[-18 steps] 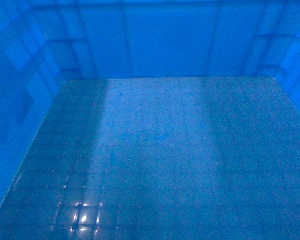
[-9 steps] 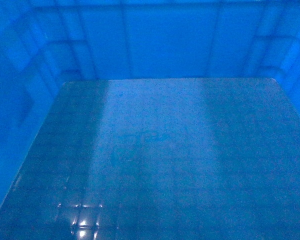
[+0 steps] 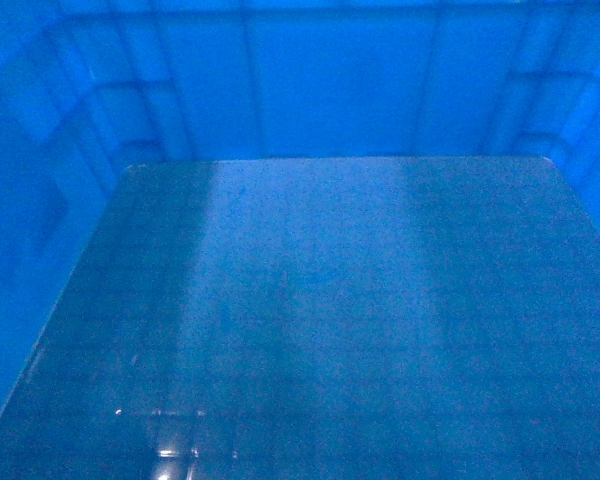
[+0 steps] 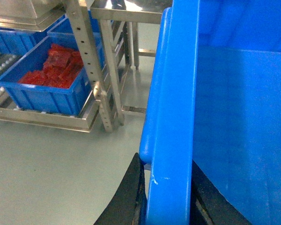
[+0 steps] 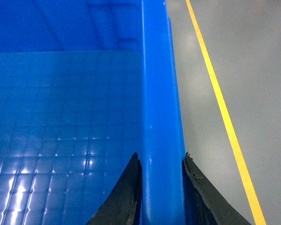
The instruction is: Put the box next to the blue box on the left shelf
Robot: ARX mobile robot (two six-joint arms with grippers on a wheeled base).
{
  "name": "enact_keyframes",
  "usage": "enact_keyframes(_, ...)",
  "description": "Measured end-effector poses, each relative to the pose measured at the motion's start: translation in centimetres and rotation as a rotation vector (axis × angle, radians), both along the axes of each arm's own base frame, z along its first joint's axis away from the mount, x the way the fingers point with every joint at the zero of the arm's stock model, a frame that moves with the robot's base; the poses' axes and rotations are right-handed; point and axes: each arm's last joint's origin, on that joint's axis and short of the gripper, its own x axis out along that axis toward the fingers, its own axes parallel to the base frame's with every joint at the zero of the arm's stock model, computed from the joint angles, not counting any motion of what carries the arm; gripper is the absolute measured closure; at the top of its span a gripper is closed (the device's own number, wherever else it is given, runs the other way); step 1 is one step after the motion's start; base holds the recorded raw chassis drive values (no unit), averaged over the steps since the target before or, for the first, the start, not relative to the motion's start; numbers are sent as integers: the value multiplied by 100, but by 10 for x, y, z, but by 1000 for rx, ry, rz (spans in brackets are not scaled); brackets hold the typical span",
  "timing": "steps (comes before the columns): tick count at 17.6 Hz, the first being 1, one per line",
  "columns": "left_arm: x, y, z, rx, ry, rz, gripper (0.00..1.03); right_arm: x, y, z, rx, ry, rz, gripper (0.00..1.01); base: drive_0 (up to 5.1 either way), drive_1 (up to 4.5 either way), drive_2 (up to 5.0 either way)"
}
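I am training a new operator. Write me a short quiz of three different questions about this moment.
1. True or false: both grippers clamp opposite rims of the large bright-blue plastic crate.
2. What fills the smaller blue bin on the metal shelf rack?
A. red items
B. bottles
C. nothing
3. What colour is the floor line beside the crate?

Key:
1. True: left gripper, right gripper.
2. A
3. Yellow
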Motion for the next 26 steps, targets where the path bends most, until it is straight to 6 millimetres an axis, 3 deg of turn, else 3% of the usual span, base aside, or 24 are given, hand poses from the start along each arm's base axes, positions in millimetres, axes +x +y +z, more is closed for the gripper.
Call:
enact_keyframes(5,1,0,-1,1,2,0,89,1,0,0,0,-1,0,84,0,164,-163)
enact_keyframes(26,1,0,-1,0,3,-2,89,0,0,0,-1,3,-1,84,-484,155,333)
